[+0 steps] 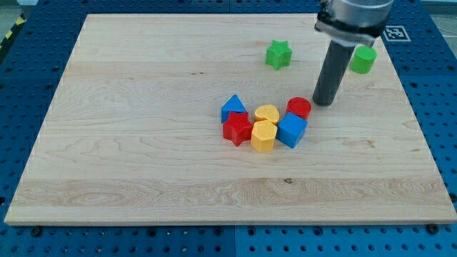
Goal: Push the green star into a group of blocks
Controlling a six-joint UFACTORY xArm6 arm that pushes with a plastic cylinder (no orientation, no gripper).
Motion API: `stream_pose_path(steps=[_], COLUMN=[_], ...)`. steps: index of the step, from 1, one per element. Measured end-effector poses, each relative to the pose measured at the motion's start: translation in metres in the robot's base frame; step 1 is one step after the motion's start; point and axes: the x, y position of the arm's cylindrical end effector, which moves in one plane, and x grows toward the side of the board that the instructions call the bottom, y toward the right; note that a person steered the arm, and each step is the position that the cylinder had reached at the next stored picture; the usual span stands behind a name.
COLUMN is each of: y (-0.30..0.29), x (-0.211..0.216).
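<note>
The green star (278, 54) lies on the wooden board (143, 143) near the view's top, right of centre. My tip (325, 103) is below and to the right of the star, apart from it, just right of the red cylinder (299, 108). A group of blocks sits at the board's centre: a blue triangular block (233, 107), a red star (237, 128), a yellow heart-like block (266, 113), a yellow hexagon (263, 136), a blue cube (291, 130) and the red cylinder.
A green cylinder (363, 60) stands near the board's right edge, partly behind the rod. The blue pegboard table (443, 128) surrounds the board.
</note>
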Motion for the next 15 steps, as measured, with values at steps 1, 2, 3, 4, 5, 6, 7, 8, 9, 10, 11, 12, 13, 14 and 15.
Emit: stream_pose_path(steps=[1,2,3,4,5,6,7,8,9,10,11,12,13,14,15], y=[0.038,0.031,0.02,-0.024,-0.079,-0.111,-0.113,-0.133,-0.163,-0.159,-0.134,-0.133,-0.122,-0.101,-0.104], x=[-0.016,-0.047,-0.09,-0.107,-0.097,-0.061,-0.088,-0.12,-0.1,-0.049,-0.025,-0.024,-0.018,-0.01,-0.014])
